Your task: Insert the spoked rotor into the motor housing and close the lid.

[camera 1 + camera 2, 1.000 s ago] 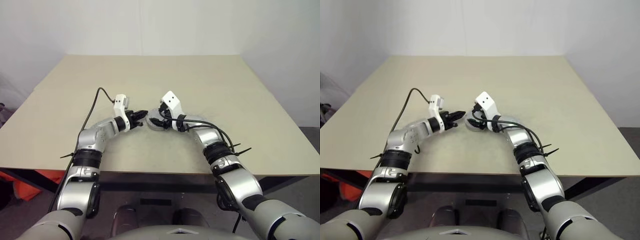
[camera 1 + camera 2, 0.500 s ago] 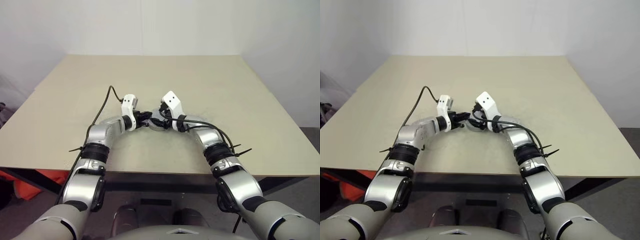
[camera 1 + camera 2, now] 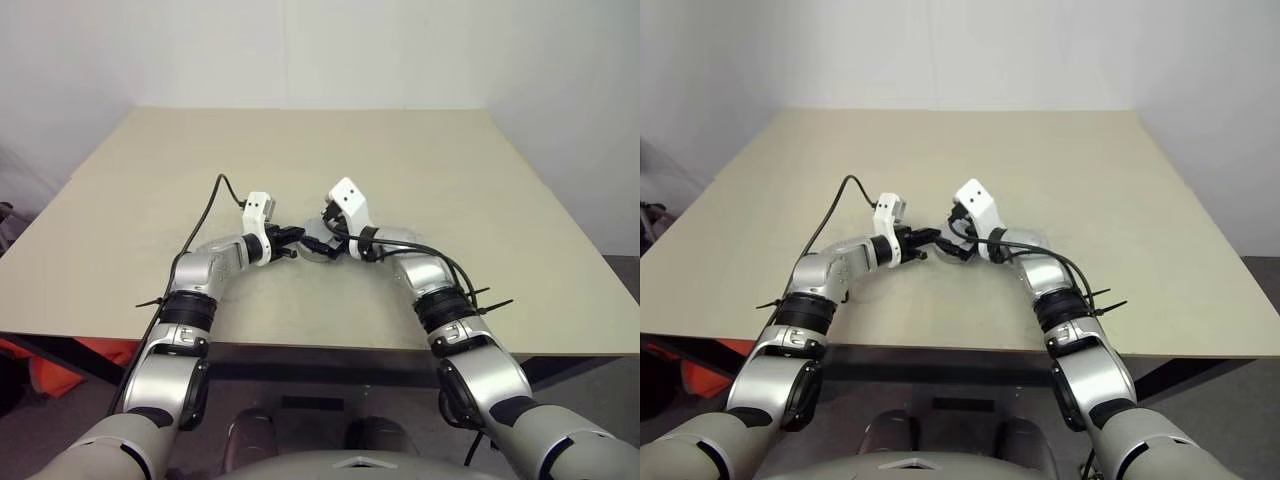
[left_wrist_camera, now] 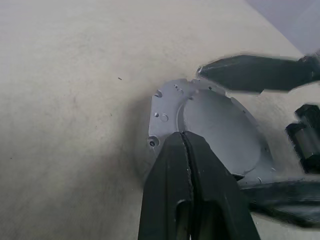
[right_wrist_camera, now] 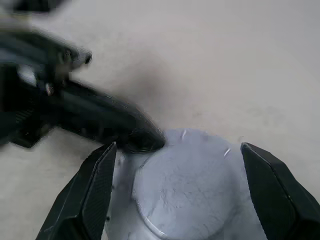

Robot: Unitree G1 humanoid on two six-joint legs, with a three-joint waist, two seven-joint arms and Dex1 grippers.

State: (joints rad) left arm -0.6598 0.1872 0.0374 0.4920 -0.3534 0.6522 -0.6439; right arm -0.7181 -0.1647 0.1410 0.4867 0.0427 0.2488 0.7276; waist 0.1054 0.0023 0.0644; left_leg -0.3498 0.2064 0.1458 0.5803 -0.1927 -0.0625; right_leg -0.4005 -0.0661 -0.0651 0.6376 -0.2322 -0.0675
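Left gripper [image 4: 186, 145] pinched shut, tips on the near-left edge of the lidded motor housing [image 4: 215, 127]; right gripper [image 5: 177, 192] spread wide, straddling it on the table [image 3: 450, 170].

Matt beige table [image 4: 70, 100], faintly speckled and scuffed. Silver metal motor housing [image 4: 215, 125] with a smooth, satin lid face, small screw holes along the rim. 2 black fingers [image 4: 190, 200] of the left gripper [image 4: 186, 145], smooth with a slight sheen. Right gripper [image 5: 177, 195] fingers [image 5: 90, 195] likewise black, smooth, plastic-looking.
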